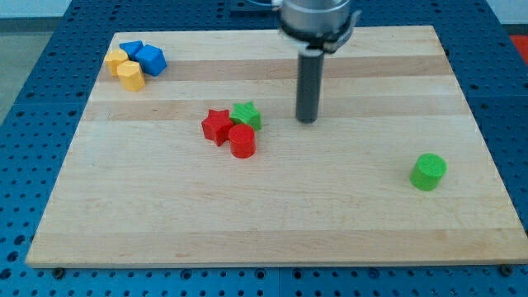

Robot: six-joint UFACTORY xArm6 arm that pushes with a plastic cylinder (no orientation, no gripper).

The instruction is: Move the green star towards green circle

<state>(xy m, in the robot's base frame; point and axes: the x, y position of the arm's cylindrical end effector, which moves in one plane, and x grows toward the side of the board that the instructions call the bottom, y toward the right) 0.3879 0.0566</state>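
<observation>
The green star lies left of the board's middle. It touches a red star on its left and a red cylinder just below it. The green circle, a short cylinder, stands far off at the view's right, lower down. My tip rests on the board to the right of the green star, with a clear gap between them.
Two blue blocks and two yellow blocks are bunched at the board's top left corner. The wooden board lies on a blue perforated table.
</observation>
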